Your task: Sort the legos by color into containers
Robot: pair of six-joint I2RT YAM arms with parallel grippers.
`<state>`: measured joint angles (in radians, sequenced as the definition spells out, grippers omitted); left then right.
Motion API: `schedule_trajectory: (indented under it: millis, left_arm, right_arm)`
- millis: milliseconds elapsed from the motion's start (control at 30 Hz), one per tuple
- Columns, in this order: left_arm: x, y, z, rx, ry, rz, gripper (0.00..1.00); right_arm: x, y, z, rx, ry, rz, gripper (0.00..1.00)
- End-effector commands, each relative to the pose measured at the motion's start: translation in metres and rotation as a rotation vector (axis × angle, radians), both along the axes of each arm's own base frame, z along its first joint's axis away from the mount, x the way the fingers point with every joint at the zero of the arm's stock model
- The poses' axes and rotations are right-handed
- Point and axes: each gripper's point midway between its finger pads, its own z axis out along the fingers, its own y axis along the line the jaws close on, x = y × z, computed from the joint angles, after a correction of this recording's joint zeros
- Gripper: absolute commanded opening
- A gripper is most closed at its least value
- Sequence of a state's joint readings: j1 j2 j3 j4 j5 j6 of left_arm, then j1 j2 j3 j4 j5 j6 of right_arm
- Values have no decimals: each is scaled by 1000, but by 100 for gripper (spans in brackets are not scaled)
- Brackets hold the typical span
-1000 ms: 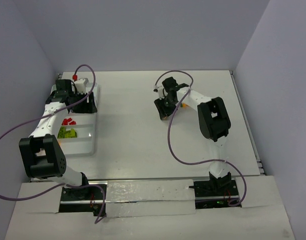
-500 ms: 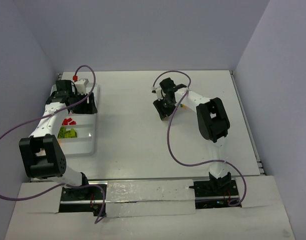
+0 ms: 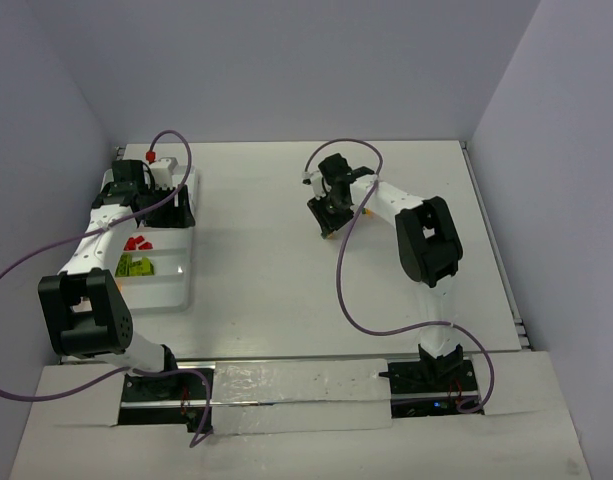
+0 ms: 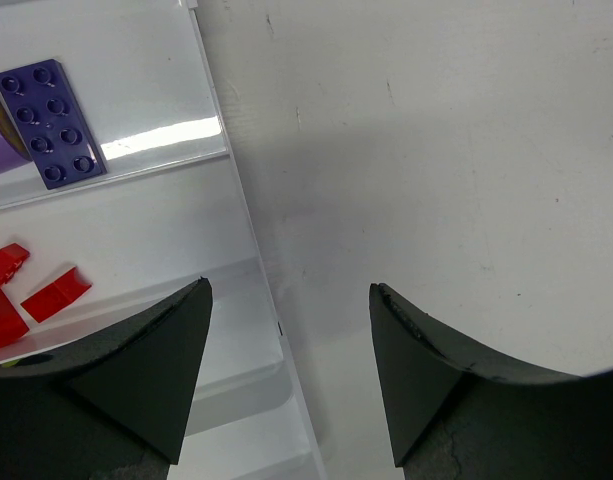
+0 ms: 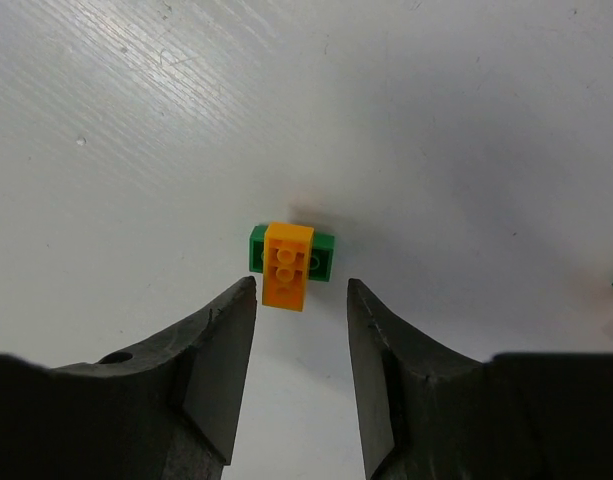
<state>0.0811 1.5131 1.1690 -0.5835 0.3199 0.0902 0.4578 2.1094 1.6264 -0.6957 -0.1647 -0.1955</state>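
**A:** Where is the right gripper [image 5: 299, 290]?

**B:** Low over the white table [image 5: 466, 120], toward the back and near the middle. An orange brick [image 5: 287, 265] sits crosswise on top of a dark green brick [image 5: 324, 256]. The two fingers stand on either side of the orange brick's near end.

**A:** Is it clamped on the brick?

**B:** No. The jaws are parted, and a sliver of table shows on each side of the brick, so neither finger touches it. Both bricks rest on the table, well apart from the tray [image 4: 241, 200].

**A:** And the left gripper [image 4: 286, 300]?

**B:** It is spread wide with nothing between the fingers. It hangs over the right wall of that white tray, at the table's left side.

**A:** What lies in the tray?

**B:** A purple studded plate [image 4: 46, 122] is in one compartment. Red bricks [image 4: 54, 296] are in the next one toward the arm bases, and lime green bricks [image 3: 136, 266] are in the one after that.
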Motion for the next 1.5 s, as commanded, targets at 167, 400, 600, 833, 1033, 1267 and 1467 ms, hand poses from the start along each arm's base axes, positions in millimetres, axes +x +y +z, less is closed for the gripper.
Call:
schedule_trajectory:
  millis: [167,400,600,833,1033,1267,1467]
  left_arm:
    - [1,-5,19,-9,-61,-24,73]
    - [1,-5,18,-7,-58,-25,73]
    - [1,-4,19,-4,-59,-24,73]
    - [2,-4,17,-5,-53,-24,73]
    - [3,-5,17,-7,-51,-24,73]
    - [3,-4,16,-9,-48,-22,73]
    - [4,-5,17,-14,-44,-21,73]
  right_arm:
    - [0,7,21,18,-46,33,42]
    - [1,9,15,22,-31,39,39]
    - [0,11,11,25,-20,45,39]
    - [2,12,9,25,-17,46,36]
    - [3,12,8,22,-13,47,36]
    - [3,12,7,21,-15,46,26]
    - [2,12,8,19,-10,43,24]
